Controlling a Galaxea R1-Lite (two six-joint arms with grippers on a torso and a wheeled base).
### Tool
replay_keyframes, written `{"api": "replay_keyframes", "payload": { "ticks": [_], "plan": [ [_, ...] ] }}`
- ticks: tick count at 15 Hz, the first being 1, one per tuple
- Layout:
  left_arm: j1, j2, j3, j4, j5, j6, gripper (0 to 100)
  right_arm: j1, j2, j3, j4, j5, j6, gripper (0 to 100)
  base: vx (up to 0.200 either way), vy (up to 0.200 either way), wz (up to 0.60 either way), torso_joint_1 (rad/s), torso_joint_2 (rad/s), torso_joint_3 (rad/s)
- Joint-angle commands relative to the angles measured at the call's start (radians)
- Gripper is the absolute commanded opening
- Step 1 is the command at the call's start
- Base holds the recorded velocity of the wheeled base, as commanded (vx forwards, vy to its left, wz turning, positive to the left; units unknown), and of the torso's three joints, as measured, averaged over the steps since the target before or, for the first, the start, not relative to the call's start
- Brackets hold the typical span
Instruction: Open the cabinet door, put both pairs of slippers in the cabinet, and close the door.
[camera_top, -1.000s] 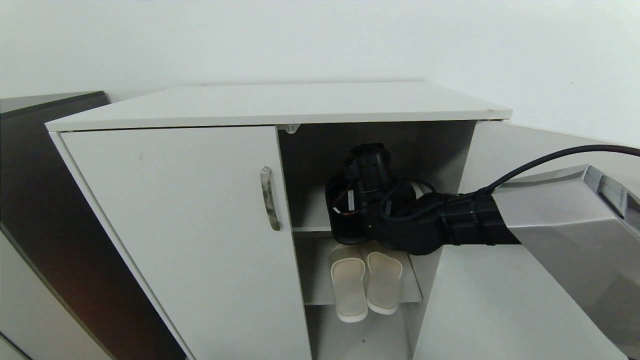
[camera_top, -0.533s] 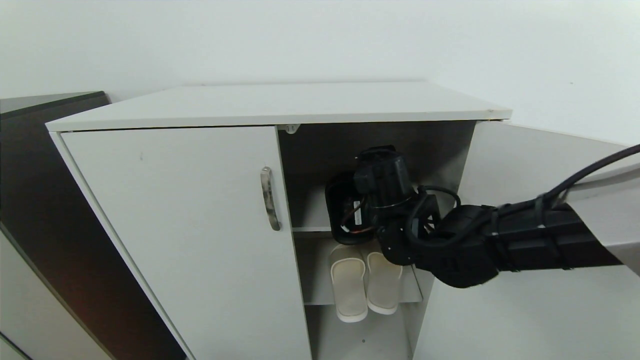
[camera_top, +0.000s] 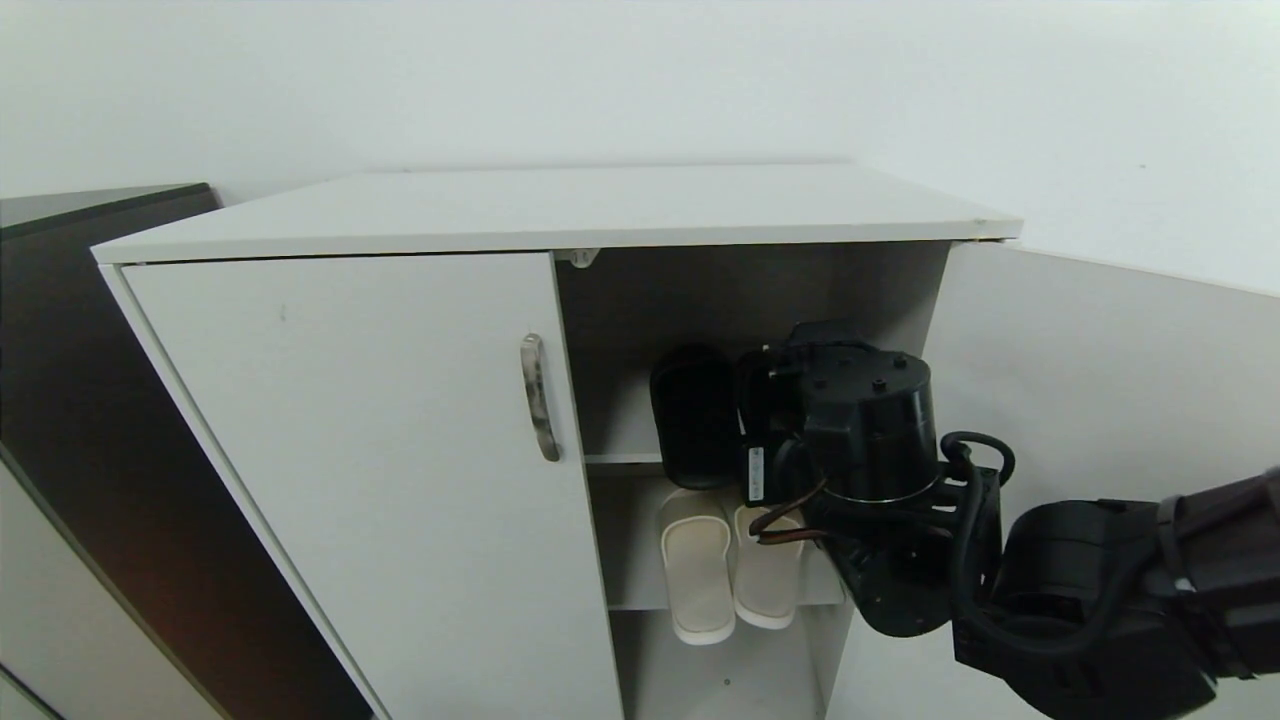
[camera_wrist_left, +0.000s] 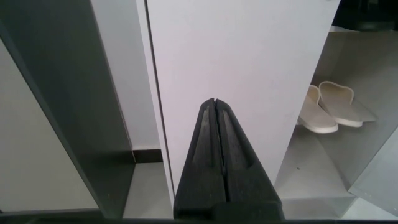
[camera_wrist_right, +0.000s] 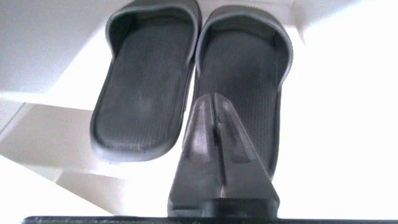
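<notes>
Right wrist view: the right claw (camera_wrist_right: 214, 111), closed and holding nothing, has the black slippers (camera_wrist_right: 143, 93) just ahead on a shelf; the white slippers (camera_top: 697, 570) lie below. Both pairs look stowed; closing the door (camera_top: 1080, 380) remains. The left claw (camera_wrist_left: 214, 115) is closed too.

On the upper shelf (camera_top: 622, 442), lying side by side and touching: black slippers (camera_wrist_right: 146, 87). At 6 o'clock from them, on the lower shelf (camera_top: 628, 560): white slippers (camera_top: 697, 560), likewise paired and touching, near ends jutting past the shelf's front edge.
</notes>
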Motion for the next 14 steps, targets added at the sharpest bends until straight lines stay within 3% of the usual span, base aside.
{"api": "replay_keyframes", "payload": {
  "ticks": [1,10,14],
  "plan": [
    [-0.001,0.000,0.000,0.000,0.002,0.000,0,0.009,-0.017,0.020,0.000,0.000,-0.003,0,0.000,0.000,0.00,0.000,0.00,0.000],
    [-0.001,0.000,0.000,0.000,0.002,0.000,0,0.028,-0.004,0.025,0.000,0.000,-0.006,0,0.000,0.000,0.00,0.000,0.00,0.000],
    [0.001,0.000,0.000,0.000,0.002,0.000,0,0.028,0.005,0.025,0.000,-0.004,-0.006,0,-0.200,0.000,0.00,0.004,0.00,0.004]
  ]
}}
